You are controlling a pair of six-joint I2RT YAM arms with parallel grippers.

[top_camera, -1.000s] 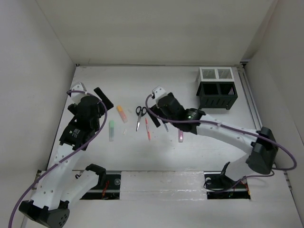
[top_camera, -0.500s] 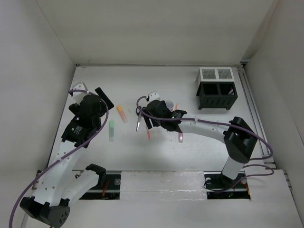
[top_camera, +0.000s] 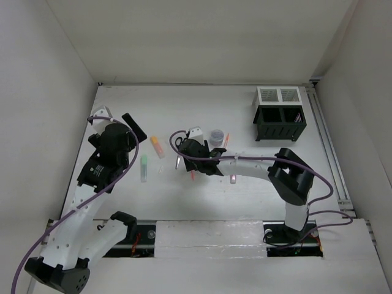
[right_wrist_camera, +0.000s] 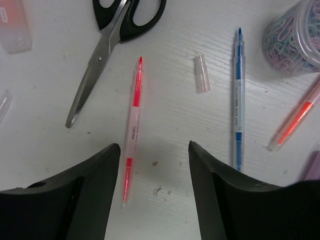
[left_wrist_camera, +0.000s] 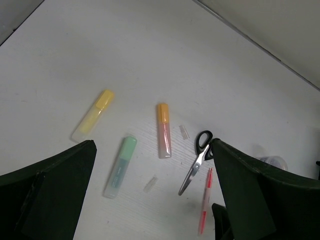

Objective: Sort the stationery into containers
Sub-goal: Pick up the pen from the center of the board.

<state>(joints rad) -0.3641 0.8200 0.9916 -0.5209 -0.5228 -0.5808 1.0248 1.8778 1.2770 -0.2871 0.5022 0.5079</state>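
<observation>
My right gripper [top_camera: 195,156] is open, low over the table. In the right wrist view its jaws [right_wrist_camera: 152,165] stand to either side of the red pen [right_wrist_camera: 132,130]. Black-handled scissors [right_wrist_camera: 115,30], a blue pen [right_wrist_camera: 238,95], an orange pen [right_wrist_camera: 297,117] and a clear cap [right_wrist_camera: 201,73] lie beyond. My left gripper [top_camera: 125,128] is open and empty at the far left. Its view shows yellow [left_wrist_camera: 92,115], green [left_wrist_camera: 120,166] and orange [left_wrist_camera: 163,130] highlighters. The black mesh organiser [top_camera: 279,122] and the white mesh box [top_camera: 279,95] stand at the far right.
A clear jar of paper clips [top_camera: 217,135] stands just beyond my right gripper. A purple highlighter [top_camera: 233,177] lies to its right. A second small clear cap [left_wrist_camera: 150,183] lies near the green highlighter. White walls enclose the table on three sides.
My right arm has folded back to the left and its gripper now sits over the red pen. The clip jar and orange pen are uncovered. My left arm has barely moved.
</observation>
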